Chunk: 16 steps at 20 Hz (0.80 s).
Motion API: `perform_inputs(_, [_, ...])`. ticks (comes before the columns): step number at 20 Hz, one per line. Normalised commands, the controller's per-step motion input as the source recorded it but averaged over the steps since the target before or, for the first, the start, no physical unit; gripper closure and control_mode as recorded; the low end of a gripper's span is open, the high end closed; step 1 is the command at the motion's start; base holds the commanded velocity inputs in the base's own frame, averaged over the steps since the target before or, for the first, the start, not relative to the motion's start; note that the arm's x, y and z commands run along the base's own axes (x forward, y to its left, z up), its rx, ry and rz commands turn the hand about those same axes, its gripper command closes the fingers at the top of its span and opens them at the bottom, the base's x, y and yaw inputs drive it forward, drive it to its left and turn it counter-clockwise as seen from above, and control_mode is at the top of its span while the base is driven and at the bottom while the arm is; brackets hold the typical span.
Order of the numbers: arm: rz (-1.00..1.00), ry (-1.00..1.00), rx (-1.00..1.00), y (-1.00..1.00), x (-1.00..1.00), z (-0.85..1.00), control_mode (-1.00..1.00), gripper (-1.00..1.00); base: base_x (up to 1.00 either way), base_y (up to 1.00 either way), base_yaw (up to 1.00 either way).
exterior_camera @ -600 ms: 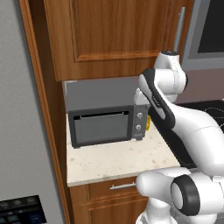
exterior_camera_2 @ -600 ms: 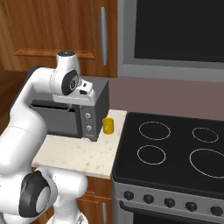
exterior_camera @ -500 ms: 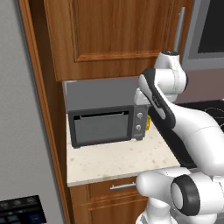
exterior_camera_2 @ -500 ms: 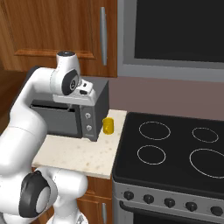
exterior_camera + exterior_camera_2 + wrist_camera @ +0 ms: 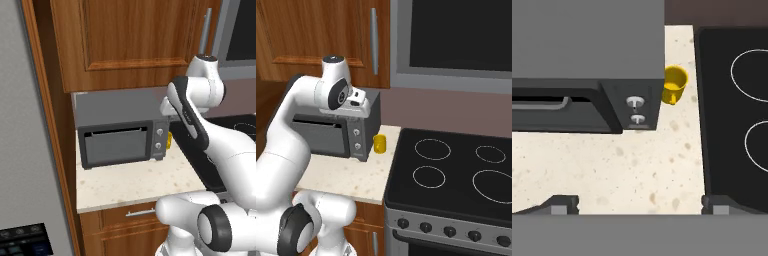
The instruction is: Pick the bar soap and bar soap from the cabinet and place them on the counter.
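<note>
The cabinet (image 5: pixel 132 42) hangs on the wall with its door closed, a long silver handle (image 5: pixel 374 41) at its right edge; the bar soap cannot be seen. To the right lies the black stovetop (image 5: pixel 456 172). Below the cabinet, the counter (image 5: pixel 135 182) carries a grey microwave (image 5: pixel 122 135) set toward the far wall, its door shut. A small yellow cup (image 5: pixel 674 84) stands just beside the microwave's right side, between it and the stovetop. The gripper (image 5: pixel 641 202) hangs above the counter's near part with its fingers spread wide, grasping nothing.
</note>
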Motion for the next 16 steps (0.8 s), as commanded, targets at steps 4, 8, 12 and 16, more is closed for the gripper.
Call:
perform_inputs(4, [0.00,-0.12,0.00,-0.22,-0.04,0.25,-1.00,-1.00,0.00,0.00,0.00])
perform_inputs(8, [0.00,-0.15,0.00,-0.20,-0.02,0.27,-1.00,-1.00,0.00,0.00,0.00])
perform_inputs(12, [0.00,-0.19,0.00,-0.21,0.00,0.25,-1.00,-1.00,0.00,0.00,0.00])
perform_inputs(16, [0.00,-0.20,0.00,-0.22,0.00,0.25,-1.00,-1.00,0.00,0.00,0.00])
